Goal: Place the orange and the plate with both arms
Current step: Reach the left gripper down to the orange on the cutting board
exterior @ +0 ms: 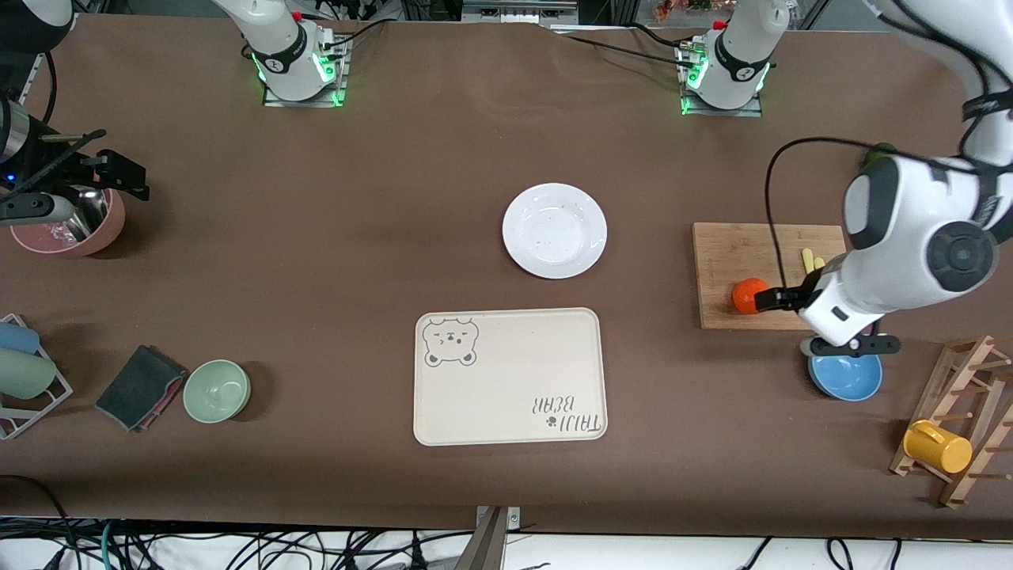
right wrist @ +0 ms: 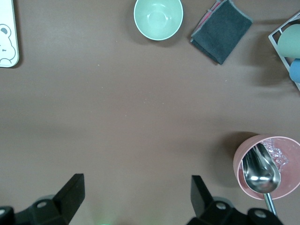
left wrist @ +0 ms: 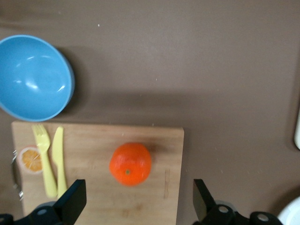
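Orange (exterior: 749, 295) on a cutting board (exterior: 736, 261) beside yellow cutlery (left wrist: 50, 159), blue bowl (exterior: 845, 377) nearby. Left gripper (left wrist: 136, 201) hovers above the orange, jaws open. Right gripper (right wrist: 133, 199) hangs over bare bench (right wrist: 140, 117) near a pink cup (right wrist: 267, 166), jaws open.

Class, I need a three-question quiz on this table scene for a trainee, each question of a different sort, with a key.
1. True or false: the orange lies on the plate.
2. The left gripper hangs over: A the tray, B the cutting board, C the green bowl.
3. What lies in the pink bowl near the right gripper?

Key: 1 false, it is on the cutting board; 2 B; 3 a metal spoon.
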